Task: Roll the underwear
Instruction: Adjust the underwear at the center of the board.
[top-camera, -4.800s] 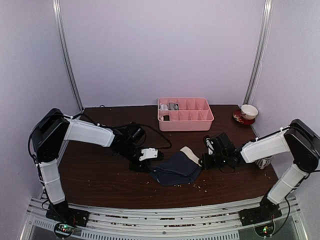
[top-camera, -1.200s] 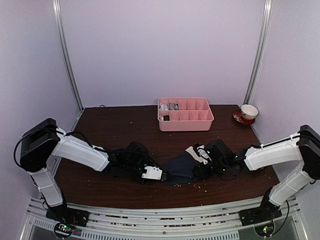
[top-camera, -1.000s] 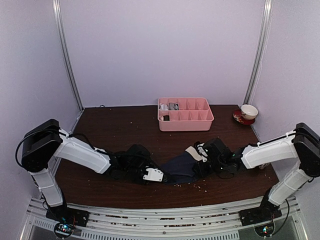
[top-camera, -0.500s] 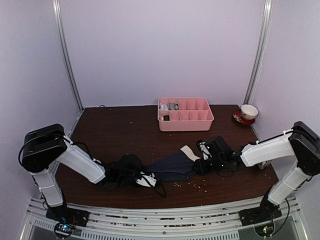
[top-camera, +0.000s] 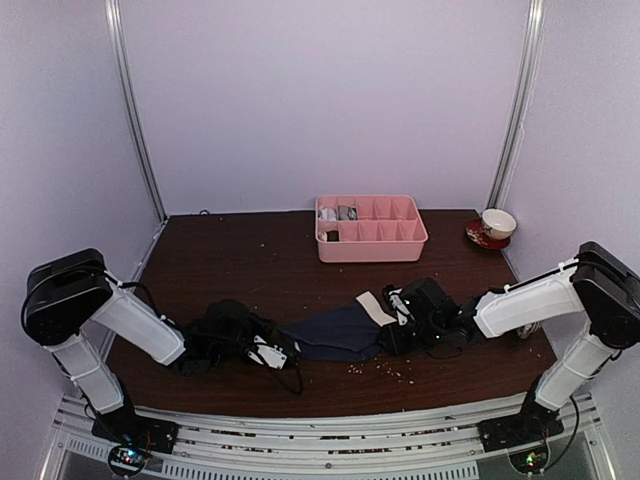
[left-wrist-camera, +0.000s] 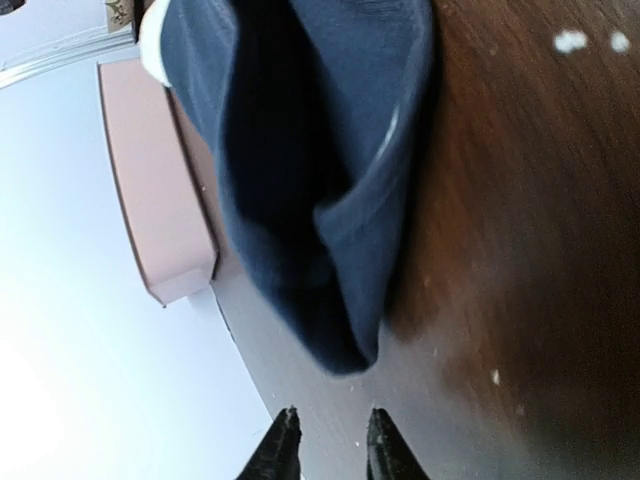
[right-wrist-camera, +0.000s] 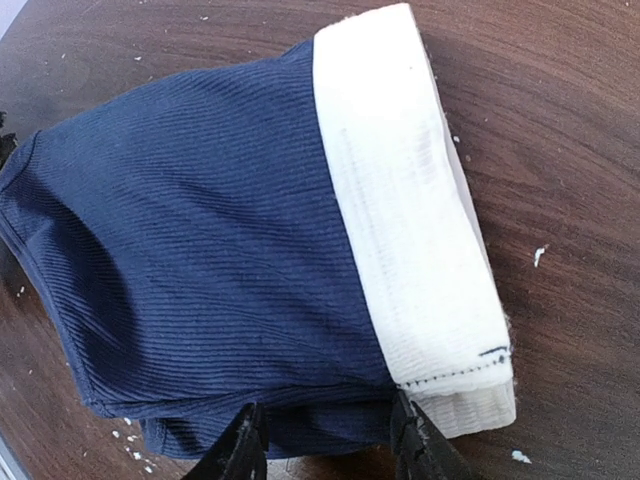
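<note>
Nearest, the left hand (left-wrist-camera: 335, 442) is narrowly spread and empty, just short of the leg end of the navy boxer briefs (left-wrist-camera: 300, 180), which lie flat on the tabletop (top-camera: 230, 270). Farther, the right hand (right-wrist-camera: 330, 440) straddles the edge by the cream waistband (right-wrist-camera: 410, 230); whether it grips, I cannot tell. Best to anchor there, then roll evenly and tightly.

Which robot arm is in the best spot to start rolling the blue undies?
Right. The right gripper sits at the cream waistband of the navy underwear, fingertips at the cloth's edge. The left gripper hangs clear of the other end.
</note>
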